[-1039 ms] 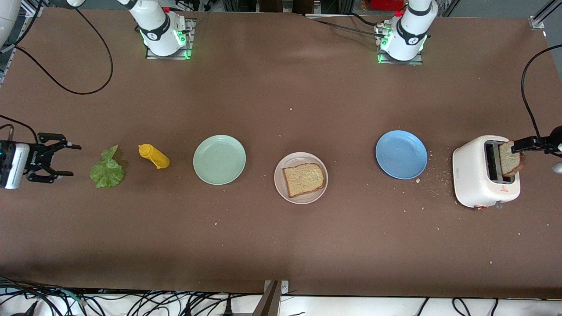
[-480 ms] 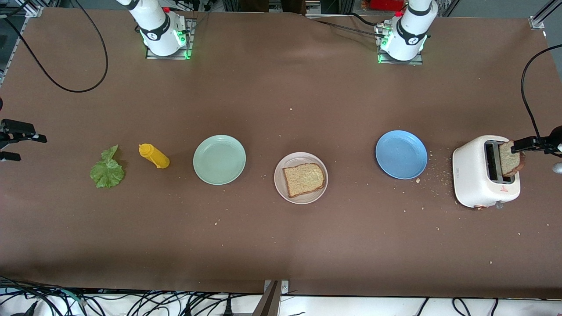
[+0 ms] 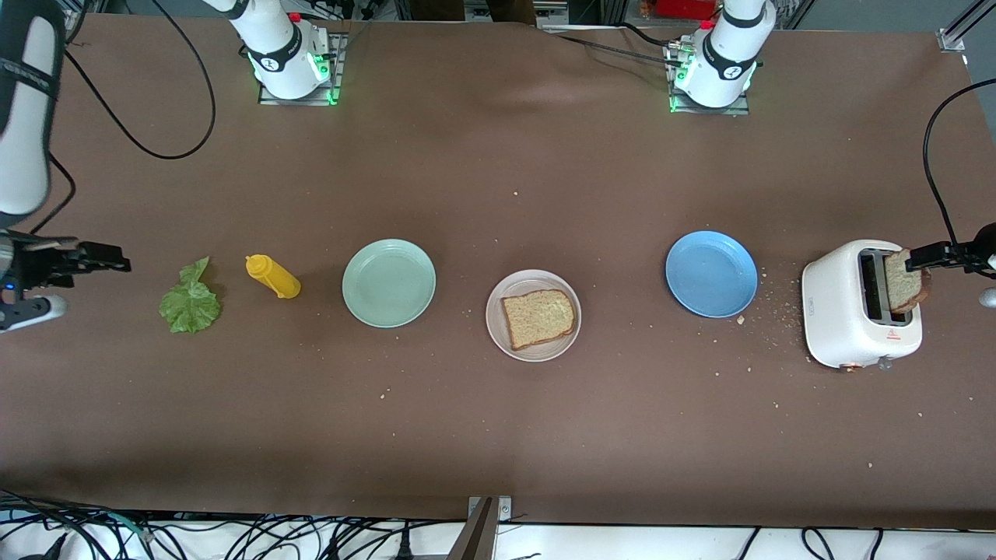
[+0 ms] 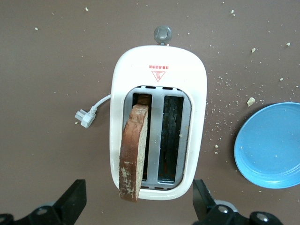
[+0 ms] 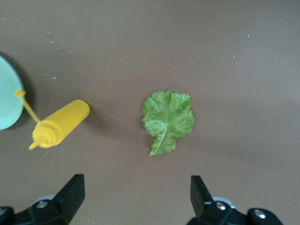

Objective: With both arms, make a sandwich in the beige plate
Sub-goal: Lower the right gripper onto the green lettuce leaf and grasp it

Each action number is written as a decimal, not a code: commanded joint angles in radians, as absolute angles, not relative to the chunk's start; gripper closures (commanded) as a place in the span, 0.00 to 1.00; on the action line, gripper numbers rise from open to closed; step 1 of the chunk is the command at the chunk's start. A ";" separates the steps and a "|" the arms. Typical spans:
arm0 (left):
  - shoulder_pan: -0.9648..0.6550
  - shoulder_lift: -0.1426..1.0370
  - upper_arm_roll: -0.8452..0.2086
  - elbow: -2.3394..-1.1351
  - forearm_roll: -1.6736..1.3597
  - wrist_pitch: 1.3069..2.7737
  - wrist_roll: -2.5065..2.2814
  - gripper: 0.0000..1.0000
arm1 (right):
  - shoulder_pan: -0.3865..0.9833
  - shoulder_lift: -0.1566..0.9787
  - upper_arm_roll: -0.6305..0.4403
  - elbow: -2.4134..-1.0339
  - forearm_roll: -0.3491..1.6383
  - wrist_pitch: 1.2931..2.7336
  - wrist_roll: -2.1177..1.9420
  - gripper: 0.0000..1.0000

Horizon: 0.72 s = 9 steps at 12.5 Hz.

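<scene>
The beige plate (image 3: 537, 351) lies mid-table with one slice of brown bread (image 3: 538, 317) flat on it. A second slice (image 3: 904, 281) (image 4: 132, 154) leans out of a slot of the white toaster (image 3: 844, 323) (image 4: 159, 61). My left gripper (image 3: 936, 254) (image 4: 138, 206) hovers over the toaster, open, its fingers wide on either side of that slice and apart from it. The green lettuce leaf (image 3: 189, 302) (image 5: 168, 119) lies on the table toward the right arm's end. My right gripper (image 3: 105, 258) (image 5: 136, 197) is open and empty over the bare table beside the leaf.
A yellow squeeze bottle (image 3: 274, 277) (image 5: 61, 124) lies on its side between the lettuce and a mint-green plate (image 3: 389, 282) (image 5: 7, 105). A blue plate (image 3: 710, 274) (image 4: 274, 145) sits beside the toaster. Crumbs are scattered around the toaster, and its plug (image 4: 84, 117) lies loose.
My right gripper swung out toward the table's end and came back beside the lettuce, now turned differently. The left gripper and the bread in the toaster stayed put.
</scene>
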<state>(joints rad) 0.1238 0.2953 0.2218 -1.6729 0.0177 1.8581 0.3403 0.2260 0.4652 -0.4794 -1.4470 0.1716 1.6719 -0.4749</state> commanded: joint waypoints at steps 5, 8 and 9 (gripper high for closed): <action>0.121 0.288 0.224 -1.678 -0.009 1.861 0.350 0.00 | 0.256 0.422 -0.477 -1.892 0.156 2.131 -0.365 0.01; 0.121 0.288 0.224 -1.677 -0.009 1.861 0.350 0.00 | 0.256 0.428 -0.472 -2.025 0.161 2.345 -0.383 0.00; 0.121 0.288 0.224 -1.678 -0.009 1.861 0.350 0.00 | 0.255 0.437 -0.469 -2.034 0.163 2.367 -0.383 0.01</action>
